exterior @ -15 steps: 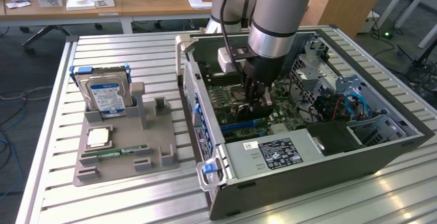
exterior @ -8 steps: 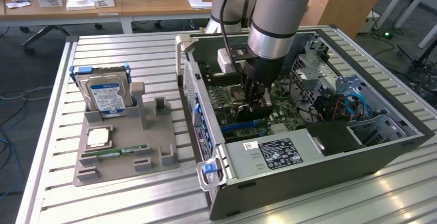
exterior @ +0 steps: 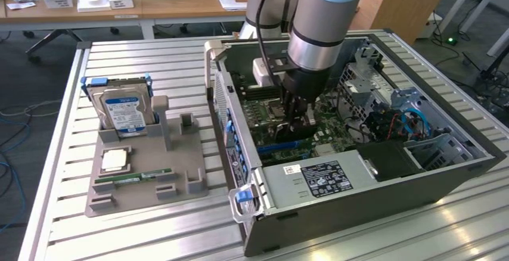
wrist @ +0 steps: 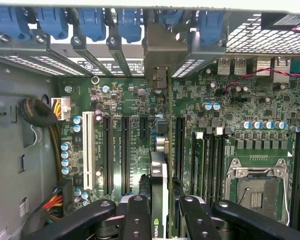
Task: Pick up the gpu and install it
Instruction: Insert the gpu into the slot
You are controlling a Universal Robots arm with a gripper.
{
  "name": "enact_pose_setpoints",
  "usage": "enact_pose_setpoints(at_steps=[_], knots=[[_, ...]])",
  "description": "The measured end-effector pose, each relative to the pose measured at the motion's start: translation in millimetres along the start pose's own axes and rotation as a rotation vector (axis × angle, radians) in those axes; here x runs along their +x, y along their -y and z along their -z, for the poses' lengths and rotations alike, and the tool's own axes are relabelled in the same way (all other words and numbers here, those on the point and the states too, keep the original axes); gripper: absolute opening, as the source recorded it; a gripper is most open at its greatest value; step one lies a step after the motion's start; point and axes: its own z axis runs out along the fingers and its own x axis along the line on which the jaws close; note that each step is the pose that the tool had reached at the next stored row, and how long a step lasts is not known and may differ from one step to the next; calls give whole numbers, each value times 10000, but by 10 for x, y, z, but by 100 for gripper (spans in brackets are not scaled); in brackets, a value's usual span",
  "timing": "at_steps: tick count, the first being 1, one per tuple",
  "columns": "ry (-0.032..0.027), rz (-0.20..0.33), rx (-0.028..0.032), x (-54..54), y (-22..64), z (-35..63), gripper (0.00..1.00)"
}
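Observation:
The gpu [wrist: 159,175] shows edge-on in the wrist view: a thin dark card with a green logo, standing upright over the green motherboard [wrist: 135,105] among the long black expansion slots [wrist: 125,150]. My gripper [wrist: 162,212] is shut on it, one black finger [wrist: 137,215] on each side. The exterior view has the gripper [exterior: 292,117] reaching straight down into the open computer case [exterior: 238,124], with the dark gpu [exterior: 291,132] just below it, over the board. I cannot tell whether the card's edge touches a slot.
Blue retention clips [wrist: 92,22] line the case's rear wall. A white slot [wrist: 88,150] and an empty CPU socket [wrist: 257,187] flank the card. The power supply [exterior: 318,180] fills a rear corner of the case. A grey fixture [exterior: 191,183] at the exterior view's left holds a hard drive [exterior: 123,109] and a RAM stick [exterior: 131,179].

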Motion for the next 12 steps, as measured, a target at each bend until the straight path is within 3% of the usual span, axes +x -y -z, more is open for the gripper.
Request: enact_pose_setpoints(at_steps=[12], knots=[[0,-1,0,-21,-5,-33,27]])
